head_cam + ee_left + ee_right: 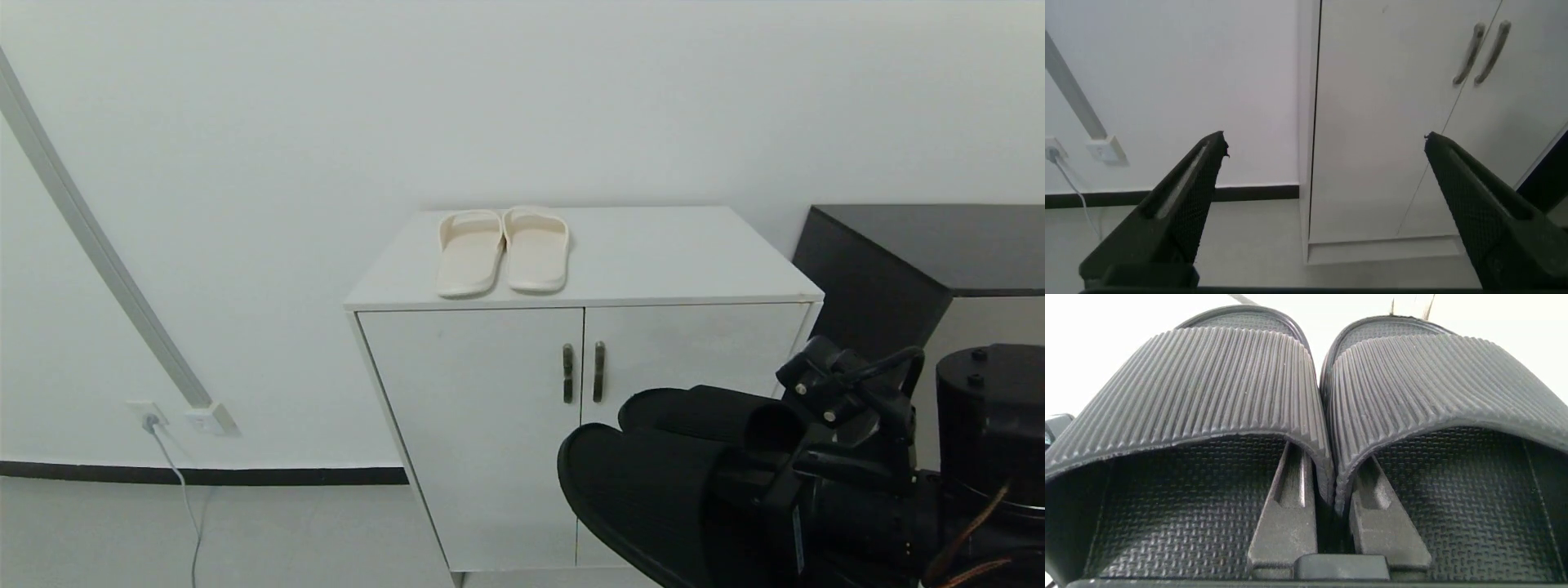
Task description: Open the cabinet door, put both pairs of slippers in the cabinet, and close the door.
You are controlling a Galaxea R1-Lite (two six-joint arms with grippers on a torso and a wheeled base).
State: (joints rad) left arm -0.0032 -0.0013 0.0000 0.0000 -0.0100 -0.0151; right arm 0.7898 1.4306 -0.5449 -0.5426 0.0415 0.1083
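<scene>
The white cabinet (473, 425) stands against the wall with both doors shut, its two dark handles (583, 372) side by side at the middle. A cream pair of slippers (502, 249) lies on its top. In front of the right door, low down, my right gripper (1331, 514) is shut on a black pair of slippers (653, 482), pinching their adjoining inner walls; the fingers (1286, 514) lie inside the soles. My left gripper (1324, 139) is open and holds nothing, facing the cabinet's (1388, 122) lower left corner, with the handles (1482, 51) farther off.
A black table (939, 245) stands right of the cabinet. On the wall to the left are a slanting cable duct (90, 237) and a socket (147, 412) with a cable hanging to the floor. Bare floor (204, 531) lies left of the cabinet.
</scene>
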